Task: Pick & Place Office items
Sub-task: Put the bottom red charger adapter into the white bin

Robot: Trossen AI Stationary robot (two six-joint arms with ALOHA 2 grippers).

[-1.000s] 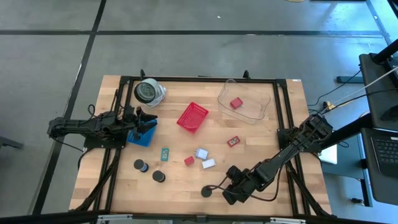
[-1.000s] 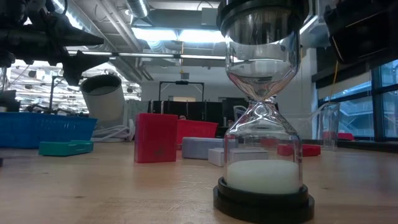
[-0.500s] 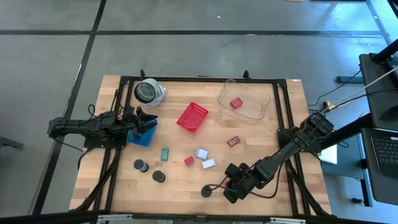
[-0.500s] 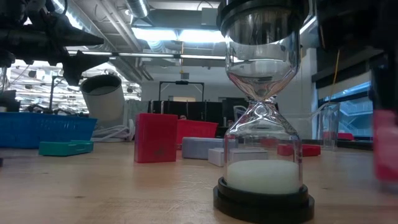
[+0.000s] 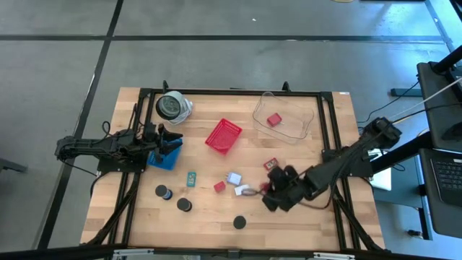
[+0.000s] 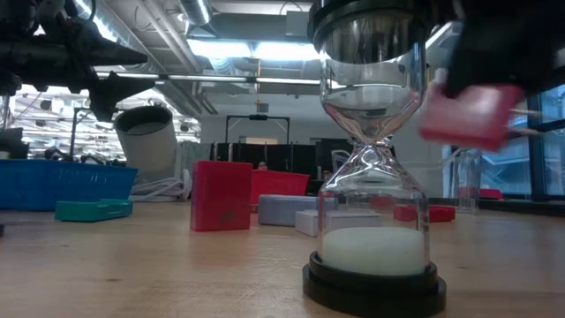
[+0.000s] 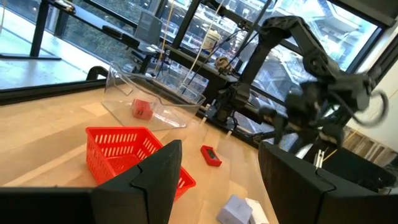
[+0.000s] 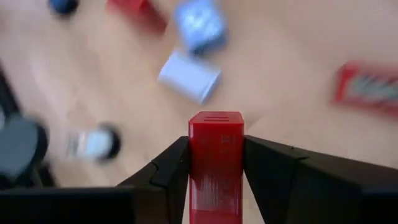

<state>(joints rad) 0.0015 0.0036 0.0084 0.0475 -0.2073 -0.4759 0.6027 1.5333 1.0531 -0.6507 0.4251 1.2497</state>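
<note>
Since the earlier frame, the right claw (image 5: 270,189) has swung from the near edge toward mid-tabletop, clenched on 1 red block (image 8: 215,155); carrying is underway, and next likely needs lowering into the clear tray (image 5: 302,126).

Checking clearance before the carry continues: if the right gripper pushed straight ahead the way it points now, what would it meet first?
Probably the white rectangle, straight beyond the red block clamped in the right gripper; depth is unclear.

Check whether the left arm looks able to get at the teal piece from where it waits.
Probably yes. The left gripper hovers over the blue tray, holding nothing, and the teal piece lies on bare wood nearby, with nothing between. The right gripper is farther off, shut on a red block.
</note>
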